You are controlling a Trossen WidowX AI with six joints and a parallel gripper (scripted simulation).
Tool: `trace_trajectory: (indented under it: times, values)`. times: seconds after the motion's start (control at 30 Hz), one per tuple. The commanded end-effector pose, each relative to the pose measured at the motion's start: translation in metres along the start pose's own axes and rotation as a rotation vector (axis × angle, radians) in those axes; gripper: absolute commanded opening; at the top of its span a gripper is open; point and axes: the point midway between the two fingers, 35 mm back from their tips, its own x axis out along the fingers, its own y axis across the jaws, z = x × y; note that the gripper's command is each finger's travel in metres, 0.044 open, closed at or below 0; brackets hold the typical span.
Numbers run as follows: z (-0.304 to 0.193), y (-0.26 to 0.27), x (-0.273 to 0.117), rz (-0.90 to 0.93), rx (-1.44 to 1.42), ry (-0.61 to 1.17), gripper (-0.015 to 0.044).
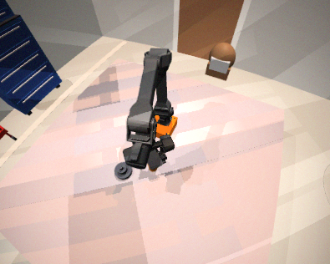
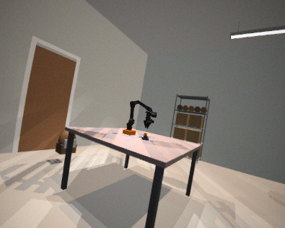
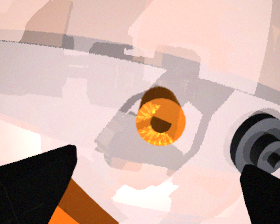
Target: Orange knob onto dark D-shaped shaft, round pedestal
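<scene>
The orange knob [image 3: 160,137] [image 2: 145,134] stands on the table, a D-shaped hole showing in its top. In the wrist view the hole's flat edge lies on its upper side, slanting down to the right. The round grey pedestal [image 3: 244,143] [image 1: 123,175] is apart from the knob, at the right of the wrist view. Its dark shaft [image 3: 276,160] [image 1: 123,168] stands bare; its flat side cannot be made out. My gripper [image 3: 163,167] [image 2: 147,126] is wide open and empty, raised above the table. In the top view the arm partly hides the knob.
The arm's orange base [image 1: 168,127] [image 2: 129,132] stands on the pinkish table [image 1: 223,188] [image 2: 171,151], behind the knob and pedestal in the top view. An orange part [image 3: 86,205] shows at the lower left of the wrist view. Cabinets, a door and a shelf stand beyond the table.
</scene>
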Motion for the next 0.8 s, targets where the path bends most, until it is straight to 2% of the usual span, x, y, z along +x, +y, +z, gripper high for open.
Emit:
trace_trajectory:
  times: [0.0,0.17,0.67,0.77]
  values:
    - [0.000,0.000,0.000,-0.005,0.382,0.004,0.0440]
    - [0.000,0.000,0.001,-0.006,0.788,0.002,0.0440]
    - [-0.001,0.000,0.001,-0.006,0.803,0.003,0.0440]
    - [-0.001,-0.002,0.024,-0.006,0.803,0.002,0.0440]
